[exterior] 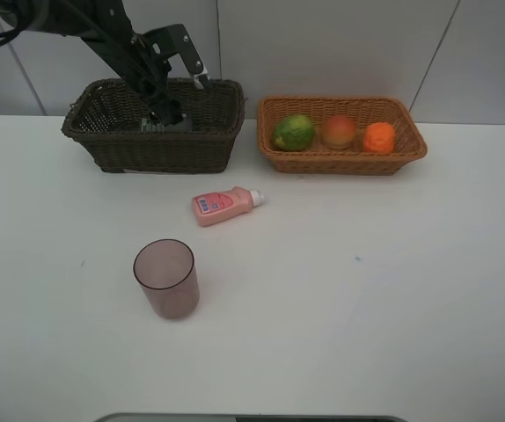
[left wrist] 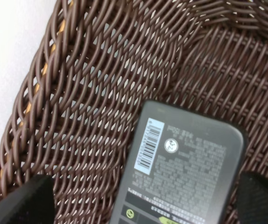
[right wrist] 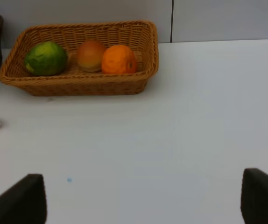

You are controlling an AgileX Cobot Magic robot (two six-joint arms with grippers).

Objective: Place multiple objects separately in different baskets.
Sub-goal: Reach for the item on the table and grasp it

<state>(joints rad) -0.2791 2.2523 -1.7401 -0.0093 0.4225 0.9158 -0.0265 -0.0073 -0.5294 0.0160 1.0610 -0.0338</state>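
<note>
Left gripper (left wrist: 141, 198) hangs inside the dark brown basket (exterior: 151, 145), jaws spread wide and gripping nothing. Between its fingers (left wrist: 22, 200), touching neither, the dark grey bottle (left wrist: 185, 163) lies on the basket's weave, printed label facing up.

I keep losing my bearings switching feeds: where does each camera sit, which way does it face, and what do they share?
High view: mounted high, looking down over the white table toward the back wall; only the left arm shows, reaching into the dark basket.
Left wrist: above that basket, facing its weave and a dark bottle; the left fingers flank it.
Right wrist: low over the table, facing the tan basket of fruit; the right fingers show.
Shared: high and right wrist both show the tan basket.
</note>
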